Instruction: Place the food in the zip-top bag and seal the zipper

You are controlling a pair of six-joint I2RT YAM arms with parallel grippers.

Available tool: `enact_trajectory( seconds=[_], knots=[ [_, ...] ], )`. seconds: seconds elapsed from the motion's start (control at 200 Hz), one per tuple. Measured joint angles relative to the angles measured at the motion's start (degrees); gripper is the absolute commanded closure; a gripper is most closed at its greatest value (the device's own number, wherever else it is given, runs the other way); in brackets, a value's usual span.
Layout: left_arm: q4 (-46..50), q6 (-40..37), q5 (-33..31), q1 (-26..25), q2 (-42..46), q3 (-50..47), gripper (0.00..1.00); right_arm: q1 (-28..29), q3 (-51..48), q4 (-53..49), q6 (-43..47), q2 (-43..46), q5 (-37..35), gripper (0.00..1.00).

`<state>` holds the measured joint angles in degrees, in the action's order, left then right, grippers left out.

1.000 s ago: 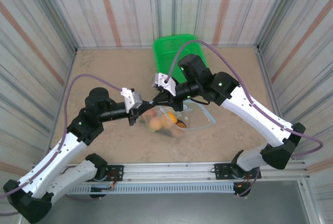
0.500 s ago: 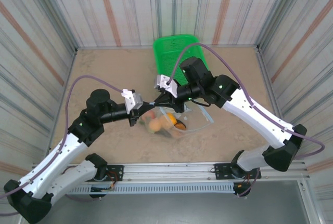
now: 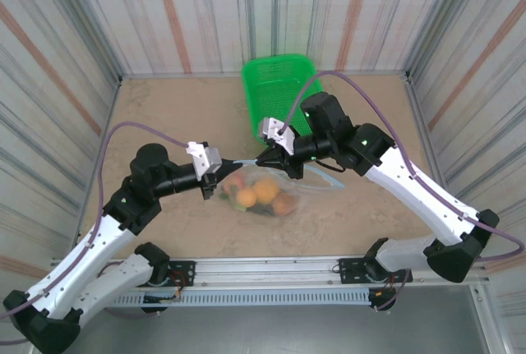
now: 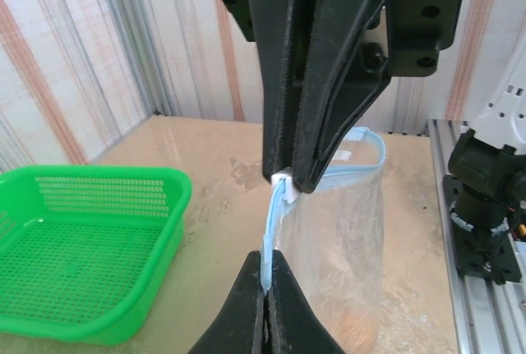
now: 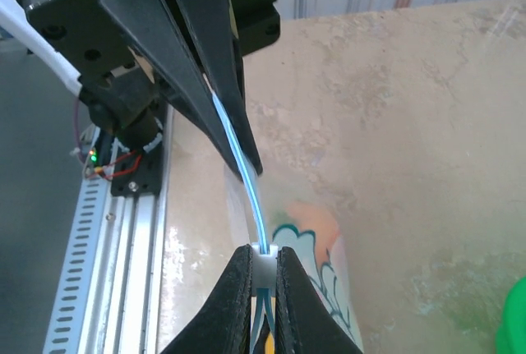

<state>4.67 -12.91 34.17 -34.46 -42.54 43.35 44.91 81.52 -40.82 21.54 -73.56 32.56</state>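
1. Rightward is where the right claw (image 3: 264, 159) has gone since a second ago. The gap to the left claw (image 3: 223, 167) is wider, and the looping open mouth of the bag beside it has flattened.
2. The right claw's jaws are almost together, nipping a small white piece (image 5: 263, 268) that sits on the thin pale blue zipper strip (image 5: 246, 181).
3. The left claw is fully closed on the same strip, a little further along it.
4. The strip runs in a slight curve from one pair of tips to the other.
5. The clear, crinkly plastic zip-top bag (image 3: 289, 192) spreads below and between the claws, on their near side.
6. Small toy fruits and vegetables (image 3: 265, 191), orange and yellow ones plainest, lie inside it.
7. A green mesh plastic basket (image 3: 278, 91) sits on the sandy bench (image 3: 164, 116) beyond the right claw, apart from the bag.
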Motion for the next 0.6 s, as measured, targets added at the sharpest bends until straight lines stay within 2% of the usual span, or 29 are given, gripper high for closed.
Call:
enact_trajectory(
  seconds=[0.601],
  knots=[
    [1.8, -2.4, -15.5, 0.0, 3.7, -0.4, 1.00, -4.5, -7.9, -2.9, 1.3, 8.1, -7.3, 0.99]
  ],
)
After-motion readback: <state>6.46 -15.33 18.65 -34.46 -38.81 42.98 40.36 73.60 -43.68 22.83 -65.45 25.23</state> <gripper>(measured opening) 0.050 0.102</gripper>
